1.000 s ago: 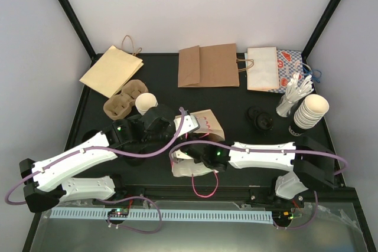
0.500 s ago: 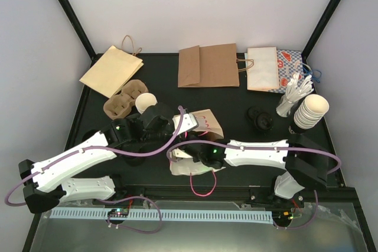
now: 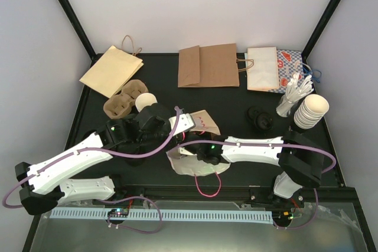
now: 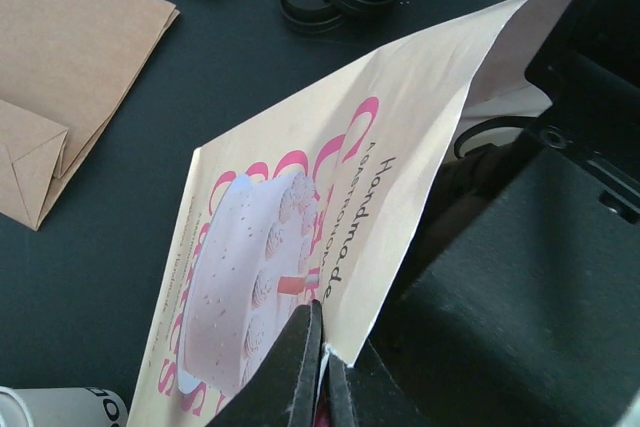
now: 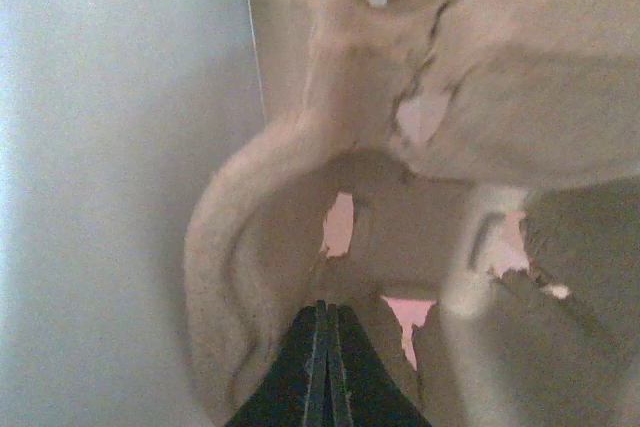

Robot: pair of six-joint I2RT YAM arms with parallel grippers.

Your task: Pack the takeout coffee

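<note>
1. The black table point(image 3: 236, 95) sits inside white walls. The cake-printed bag point(image 3: 199, 123) lies near its middle, right in front of the two arms, so I'll place everything from that bag.
2. The left gripper point(image 4: 322, 372) is pinched tight on the edge of the bag's printed panel. To my eye it is holding that panel up off the table so the mouth gapes.
3. The right gripper point(image 5: 322, 347) is buried in the bag's mouth with a molded cardboard cup carrier in front of it. Its fingers are pressed together, and I cannot tell whether a fold of paper is caught between them. It looks to be reaching inside to push the walls apart and make room.
4. The takeout coffee point(image 3: 143, 101) stands on the table just left of the bag and a little behind it, next to the cardboard cup carrier point(image 3: 121, 103). The left arm partly hides it, and neither claw touches it.
5. The cup stands upright with its long axis vertical and its open mouth facing the ceiling. The left wrist view shows the dark print low on its side.
6. The bag slumps on its side, so I'd guess it must stand up before the cup can go in base first.
7. Black lids point(image 3: 260, 117) lie right of the bag, and a stack of cups point(image 3: 312, 110) stands further right. Flat paper bags point(image 3: 207, 66) lie behind it.
</note>
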